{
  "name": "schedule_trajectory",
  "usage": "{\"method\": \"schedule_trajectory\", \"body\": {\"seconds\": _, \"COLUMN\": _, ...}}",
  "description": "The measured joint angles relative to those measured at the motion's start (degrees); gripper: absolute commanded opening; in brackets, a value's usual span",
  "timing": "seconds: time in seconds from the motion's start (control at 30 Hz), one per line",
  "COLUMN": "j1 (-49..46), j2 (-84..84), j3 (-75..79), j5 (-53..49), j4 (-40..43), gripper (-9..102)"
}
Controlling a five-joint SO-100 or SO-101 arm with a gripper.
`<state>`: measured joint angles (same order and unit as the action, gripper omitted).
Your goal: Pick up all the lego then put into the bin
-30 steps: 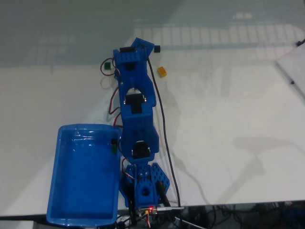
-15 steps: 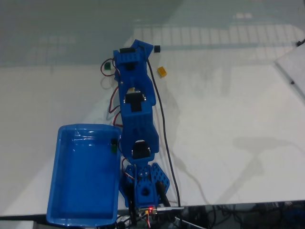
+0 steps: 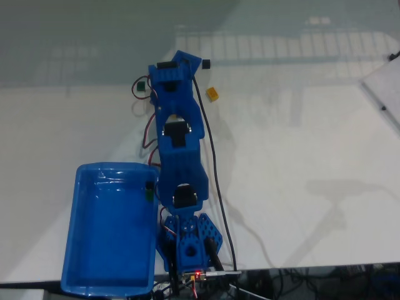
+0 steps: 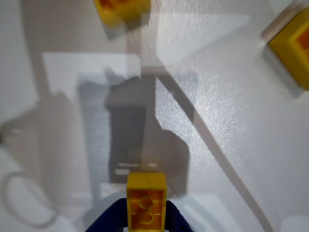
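1. compared with half a second ago, the fixed view looks unchanged: the blue arm stays stretched up the picture from its base at the bottom edge, and the loose bricks and the bin lie where they were.
2. in the wrist view the pincer enters from the bottom edge, its two dark blue fingers clenched on the sides of a yellow lego brick, hollow underside facing the camera. the brick sits between the fingertips, just above its own dark shadow on the surface.
3. two more yellow bricks lie on the surface in the wrist view, both cut off by the frame: one at the top edge, left of centre, and one at the right edge.
4. in the fixed view a yellow brick lies just right of the arm's far end, a black brick lies above it, and a dark green brick lies just left of the arm.
5. the blue bin stands at the lower left of the fixed view, beside the arm's base; a small dark green piece shows at its right wall.
6. the surface is white and glossy, with pale window reflections near the top. a black cable runs along the arm's right side, and a tangle of wires lies along the bottom edge.
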<state>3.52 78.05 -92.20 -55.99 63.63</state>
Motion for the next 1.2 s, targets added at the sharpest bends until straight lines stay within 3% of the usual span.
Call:
{"method": "schedule_trajectory", "body": {"seconds": 0.23, "j1": 8.7, "j2": 29.36, "j3": -8.79, "j5": 1.76, "j4": 3.78, "gripper": 0}}
{"method": "schedule_trajectory", "body": {"seconds": 0.53, "j1": 39.29, "j2": 67.24, "j3": -22.94, "j5": -3.34, "j4": 14.77, "gripper": 1}}
{"method": "schedule_trajectory", "body": {"seconds": 0.7, "j1": 56.07, "j2": 72.16, "j3": -24.79, "j5": -4.66, "j4": 21.71, "gripper": 1}}
{"method": "schedule_trajectory", "body": {"seconds": 0.93, "j1": 70.75, "j2": 73.21, "j3": -28.21, "j5": -4.48, "j4": 28.3, "gripper": 2}}
{"method": "schedule_trajectory", "body": {"seconds": 1.2, "j1": 72.69, "j2": 73.21, "j3": -33.66, "j5": -7.12, "j4": 29.27, "gripper": 32}}
